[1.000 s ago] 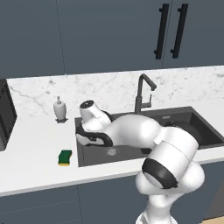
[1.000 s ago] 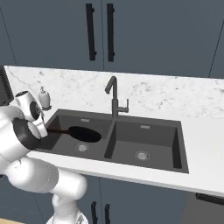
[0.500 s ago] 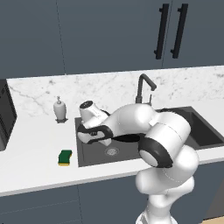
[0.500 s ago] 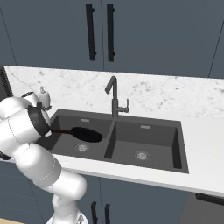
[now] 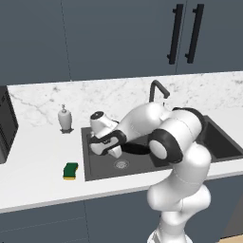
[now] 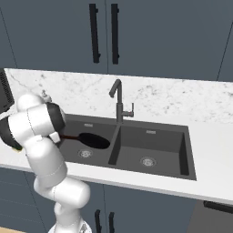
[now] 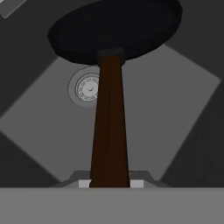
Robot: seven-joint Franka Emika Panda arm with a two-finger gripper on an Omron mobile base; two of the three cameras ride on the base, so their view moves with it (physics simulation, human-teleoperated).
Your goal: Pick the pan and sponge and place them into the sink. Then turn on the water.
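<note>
Hand view: end effector [image 7: 111,183] grips pan [image 7: 114,28] handle over sink [image 7: 183,109].

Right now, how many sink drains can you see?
2: one drain in the left basin below the held pan, one drain in the right basin.

A white soap dispenser [image 5: 65,118] stands on the marble counter [image 5: 33,156] below dark cabinets [image 5: 118,38].

The white arm folds low and leftward, its hand [image 5: 105,144] closed tight, fingers pointing down.
</note>
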